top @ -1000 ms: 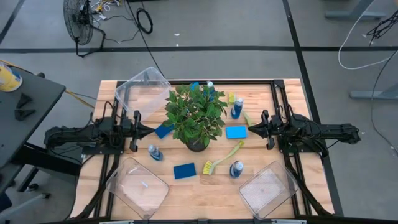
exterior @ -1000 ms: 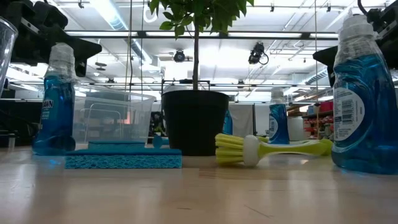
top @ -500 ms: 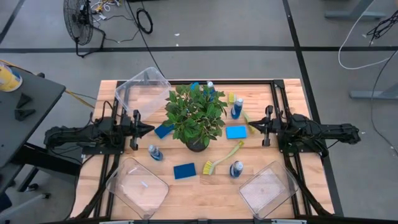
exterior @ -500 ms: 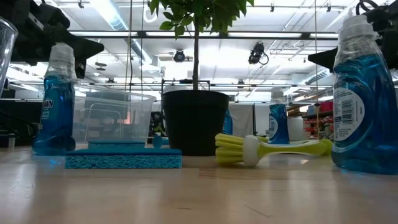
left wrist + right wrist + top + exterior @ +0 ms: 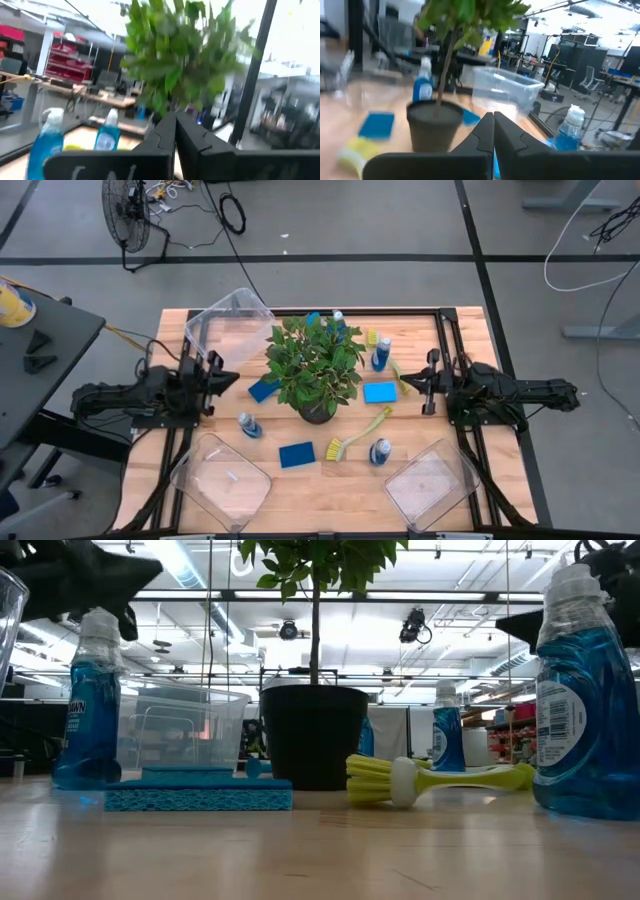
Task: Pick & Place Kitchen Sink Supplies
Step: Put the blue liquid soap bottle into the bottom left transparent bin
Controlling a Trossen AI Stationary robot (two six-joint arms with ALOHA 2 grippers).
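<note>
Catalogued left to right, with the potted plant (image 5: 314, 370) as landmark. Left end effector (image 5: 226, 379): well to the plant's left, above the tabletop (image 5: 330, 490), fingers pressed together on nothing; compared with a second ago we find it drawn back away from the plant and swung slightly, the wrist view smeared by motion. Three clear bins: one (image 5: 228, 323) upright at the far left of the plant, one (image 5: 222, 482) at the near left, one (image 5: 430, 485) at the near right, all without supplies in them. Supplies, none displaced in the last second: a blue sponge (image 5: 265, 389) touching the plant's left foliage; a blue bottle (image 5: 248, 424) near-left of the pot; a second sponge (image 5: 296, 454) nearer us; a dish brush (image 5: 357, 434) near-right of the pot; a bottle (image 5: 380, 451) beside its head; a third sponge (image 5: 380, 392) just right of the plant; a bottle (image 5: 381, 355) and another brush (image 5: 397, 370) at the far right. Right end effector (image 5: 421, 383): right of that sponge, closed and empty, shifted only slightly. We judge nothing is yet picked; the arms appear merely to be repositioning.
</note>
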